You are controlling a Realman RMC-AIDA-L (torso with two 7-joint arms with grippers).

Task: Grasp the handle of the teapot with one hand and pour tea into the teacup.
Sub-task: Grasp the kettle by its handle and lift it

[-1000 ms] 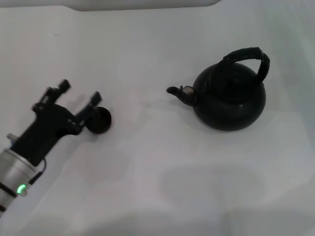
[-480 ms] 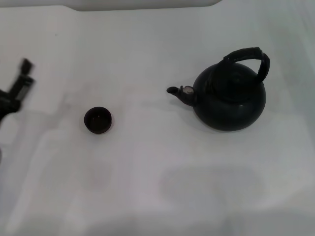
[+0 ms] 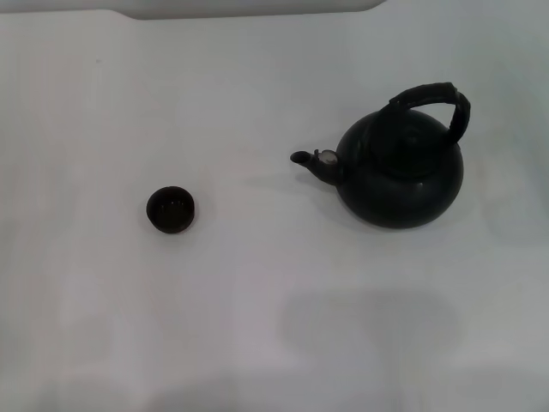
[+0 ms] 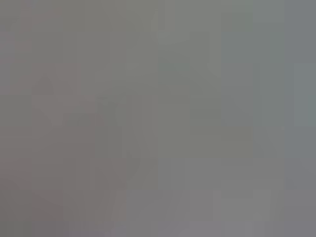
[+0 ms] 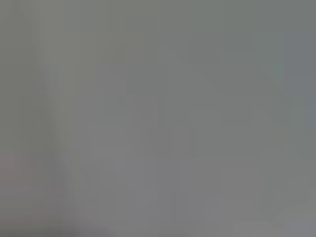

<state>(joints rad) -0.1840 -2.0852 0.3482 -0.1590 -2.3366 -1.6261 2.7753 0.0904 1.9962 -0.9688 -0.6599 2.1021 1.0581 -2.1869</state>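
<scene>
Standing upright, teapot [image 3: 400, 174], teacup [image 3: 170, 209] well apart, fingers' state untellable

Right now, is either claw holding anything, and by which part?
Nothing is held. The teapot and teacup stand apart on the table, the handle ungripped; no claw is in view.

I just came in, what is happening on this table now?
Nothing is being handled at this moment. The teapot stands upright on the white table, its handle arched over the top and its spout turned toward the teacup, which sits apart from it on the robot's left side. No gripper shows in the head view, and the wrist views show only grey. Pouring has not begun.
</scene>
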